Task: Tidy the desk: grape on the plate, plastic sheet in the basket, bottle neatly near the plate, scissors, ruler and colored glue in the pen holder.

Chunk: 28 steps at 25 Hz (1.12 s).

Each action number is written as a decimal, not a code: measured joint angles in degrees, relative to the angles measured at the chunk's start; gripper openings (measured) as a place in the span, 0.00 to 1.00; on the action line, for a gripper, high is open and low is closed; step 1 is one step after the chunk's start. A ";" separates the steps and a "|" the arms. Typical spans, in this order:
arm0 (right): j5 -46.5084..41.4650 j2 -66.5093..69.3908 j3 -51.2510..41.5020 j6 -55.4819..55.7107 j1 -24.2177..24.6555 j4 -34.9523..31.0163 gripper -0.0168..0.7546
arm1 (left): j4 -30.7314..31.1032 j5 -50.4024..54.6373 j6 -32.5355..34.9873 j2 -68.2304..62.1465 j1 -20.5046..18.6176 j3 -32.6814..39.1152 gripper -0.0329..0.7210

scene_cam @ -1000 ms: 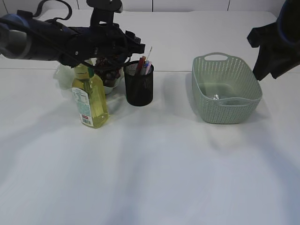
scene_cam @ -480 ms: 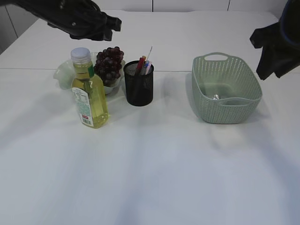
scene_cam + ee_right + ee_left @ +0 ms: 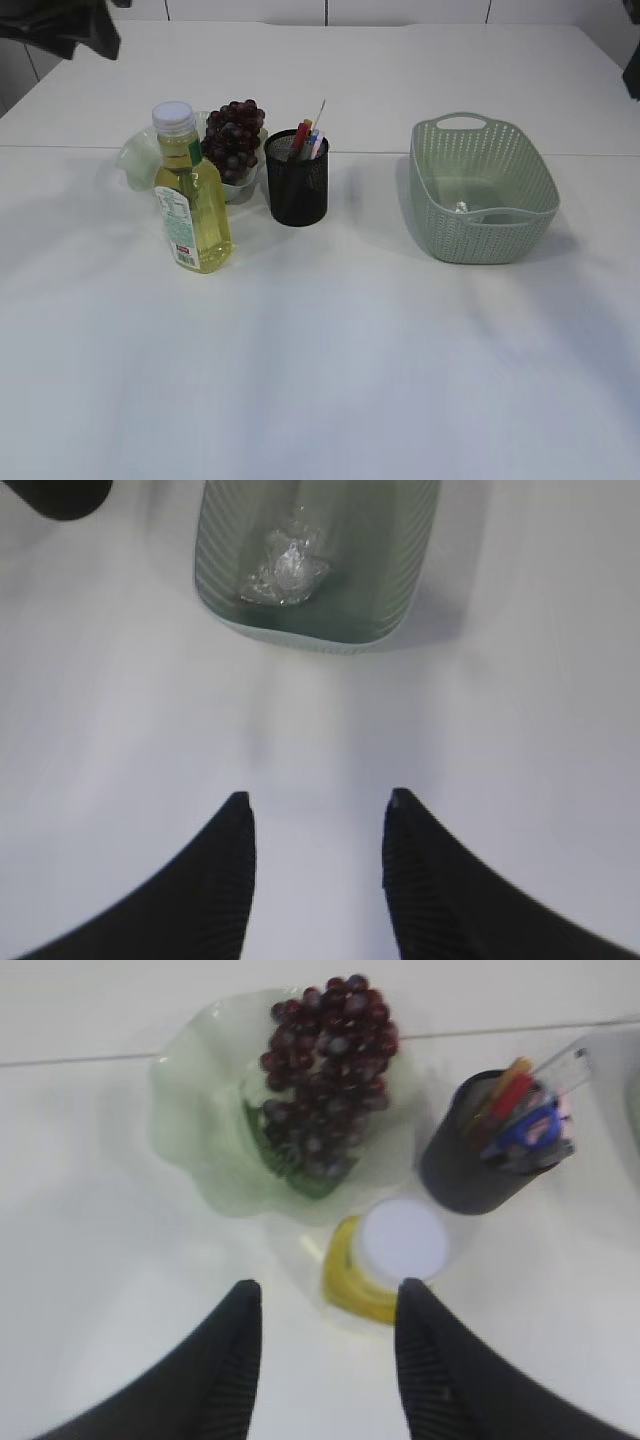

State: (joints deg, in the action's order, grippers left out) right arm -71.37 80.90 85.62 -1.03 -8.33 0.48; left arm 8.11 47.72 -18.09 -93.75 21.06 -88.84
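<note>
Grapes (image 3: 233, 137) on plate (image 3: 135, 160); crumpled plastic sheet (image 3: 285, 568) in basket (image 3: 480, 235); both fingers apart, empty

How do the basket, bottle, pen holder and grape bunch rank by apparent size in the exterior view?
1. basket
2. bottle, taller than the holder but nearer the camera
3. pen holder
4. grape bunch, partly hidden, so unsure against the holder

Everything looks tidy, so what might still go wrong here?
The bottle is tall and stands close beside the plate and pen holder, so a nudge might topple it. The grapes are heaped high and could roll off. The crumpled plastic sheet looks light and might shift in the basket.
</note>
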 joint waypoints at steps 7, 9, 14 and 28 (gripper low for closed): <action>-0.15 -7.31 -2.11 3.94 0.00 4.69 0.63 | 8.12 9.30 -1.53 5.35 -1.77 0.00 0.54; -0.18 -9.51 -3.70 4.03 0.00 5.55 0.64 | 9.46 10.52 -1.86 7.55 -1.77 0.13 0.55; -0.40 -15.54 -8.24 4.45 0.00 5.98 0.64 | 9.54 11.62 -2.16 13.80 -1.77 5.14 0.55; -1.22 -41.70 -13.02 9.47 0.00 5.76 0.64 | 8.83 14.99 -2.29 44.52 -1.77 26.87 0.55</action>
State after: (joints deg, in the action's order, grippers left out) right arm -72.59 39.20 72.59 8.44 -8.33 6.23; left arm 16.94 62.71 -20.38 -49.23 19.29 -61.97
